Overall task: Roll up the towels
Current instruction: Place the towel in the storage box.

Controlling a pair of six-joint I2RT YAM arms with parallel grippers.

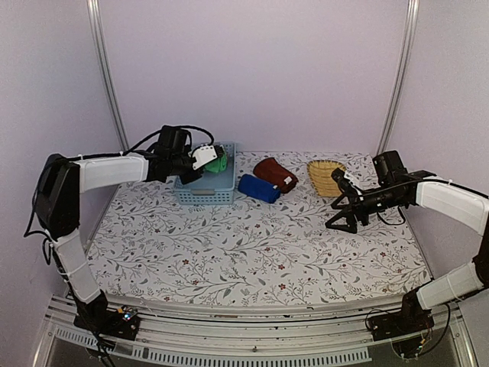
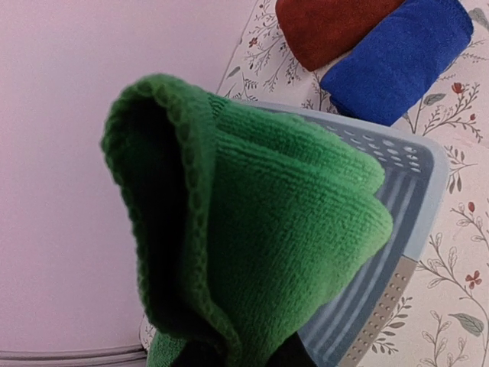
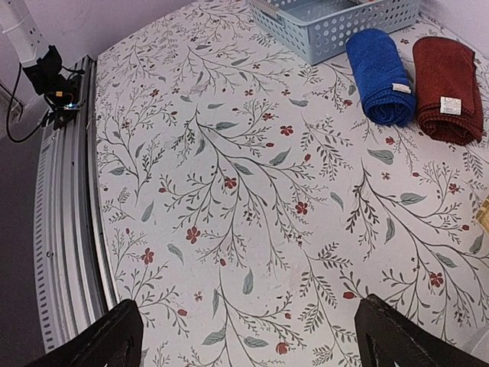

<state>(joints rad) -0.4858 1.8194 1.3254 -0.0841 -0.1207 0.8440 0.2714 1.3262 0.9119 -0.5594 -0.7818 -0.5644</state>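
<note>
**Top view**
- Basket (image 1: 206,191): light blue plastic with slotted walls, standing at the back of the flowered worktop (image 1: 252,245). It is the reference point for all that follows.
- My left pincer (image 1: 208,159): clamped on the green towel (image 1: 221,163) and holding it bunched in the air over the basket's far right part.
- Blue towel (image 1: 258,188): rolled, lying on the worktop just beside the basket's right wall.
- Maroon towel (image 1: 276,174): rolled up, on the side of the blue one away from the basket and lying against it.
- Wicker tray (image 1: 325,176): yellow, well to the right of the basket, past both towels.
- My right pincer (image 1: 344,210): jaws spread wide and holding nothing. It hovers over the worktop far right of the basket, on the near side of the tray.

**Left wrist view**
- The green towel fills the middle, hanging in a loose fold with its stitched hem toward the lens.
- My own fingers are almost wholly hidden by the cloth.
- A corner of the basket shows behind and below the towel.
- The blue and maroon towels lie side by side on the worktop beyond that corner.

**Right wrist view**
- Two dark fingers (image 3: 114,336) stand at the lower corners, far apart, with bare flowered worktop between them.
- The basket is at the top edge.
- The blue roll lies just beside it and the maroon towel next to that; each shows a small white label.
</note>
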